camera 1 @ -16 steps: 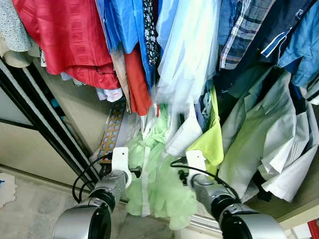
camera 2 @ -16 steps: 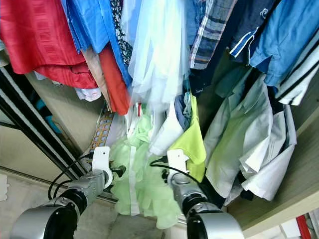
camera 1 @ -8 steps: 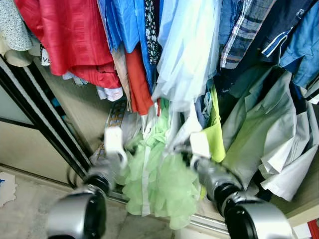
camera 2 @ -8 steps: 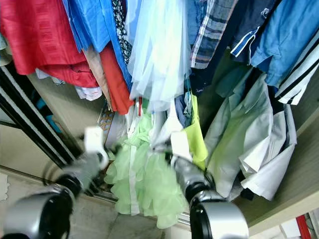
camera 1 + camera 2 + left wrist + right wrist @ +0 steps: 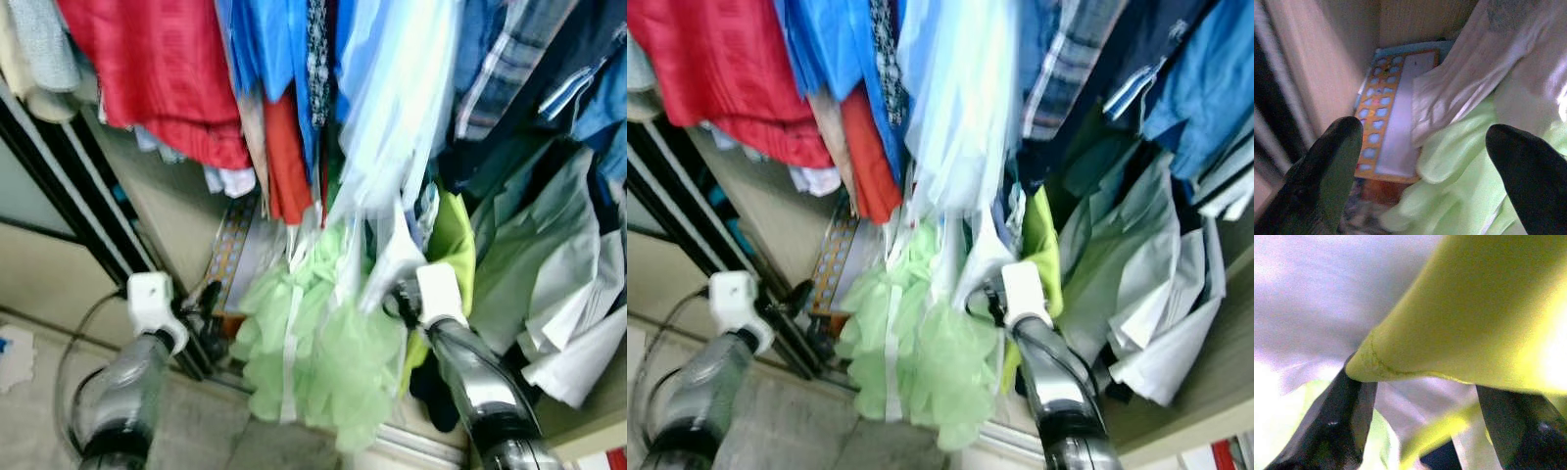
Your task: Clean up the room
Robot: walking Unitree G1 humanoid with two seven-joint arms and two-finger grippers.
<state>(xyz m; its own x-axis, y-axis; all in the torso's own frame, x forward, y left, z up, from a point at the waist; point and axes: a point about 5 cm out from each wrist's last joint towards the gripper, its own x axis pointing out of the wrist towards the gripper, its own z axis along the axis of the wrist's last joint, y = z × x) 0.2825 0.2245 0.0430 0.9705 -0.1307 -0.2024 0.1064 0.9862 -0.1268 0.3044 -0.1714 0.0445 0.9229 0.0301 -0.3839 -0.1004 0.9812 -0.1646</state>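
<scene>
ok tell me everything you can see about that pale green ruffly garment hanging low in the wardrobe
The pale green garment looks like thin, gauzy fabric gathered in frilly tiers, with a white strip running down its front. It hangs lowest of the clothes, its hem near the wardrobe's bottom track. A sheer light blue garment drapes above it and a lime yellow top hangs beside it. The left gripper faces its edge with fingers spread; the right gripper is in among the neighbouring cloth.
</scene>
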